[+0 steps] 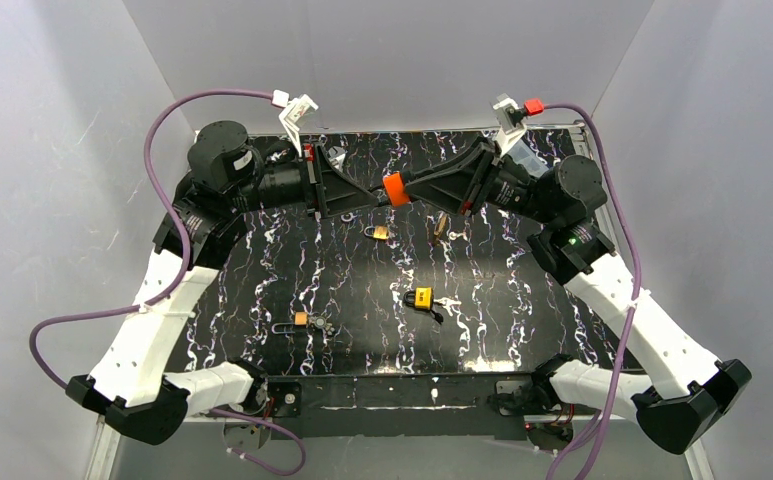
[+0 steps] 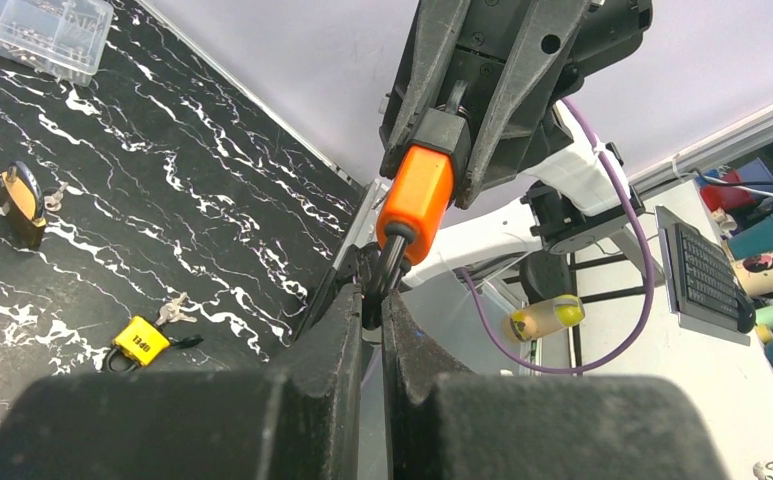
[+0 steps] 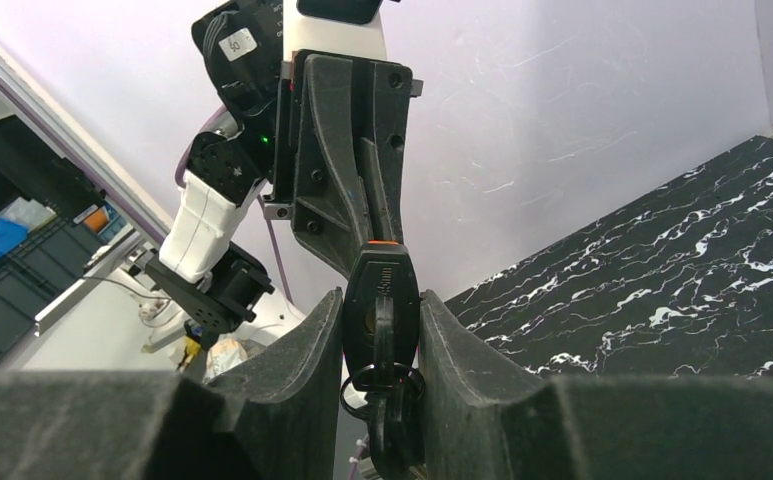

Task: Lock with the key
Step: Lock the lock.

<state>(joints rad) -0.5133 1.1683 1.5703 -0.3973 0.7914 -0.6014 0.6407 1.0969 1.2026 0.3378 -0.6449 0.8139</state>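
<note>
An orange padlock (image 1: 395,189) hangs in mid-air between both arms, above the far part of the table. My right gripper (image 1: 412,189) is shut on its body; in the right wrist view the lock's black underside (image 3: 382,275) sits between the fingers. A dark key (image 3: 384,329) stands in the keyhole, and a ring (image 3: 382,382) with a second key hangs from it. My left gripper (image 2: 372,300) is shut on the black shackle (image 2: 393,258) below the orange body (image 2: 417,200). Both grippers face each other tip to tip.
Several other padlocks lie on the black marbled table (image 1: 522,330): a yellow one (image 1: 422,297) with keys, a small orange one (image 1: 302,320), a brass one (image 1: 377,232) and another (image 1: 440,228). A clear plastic box (image 2: 42,35) sits at the far edge.
</note>
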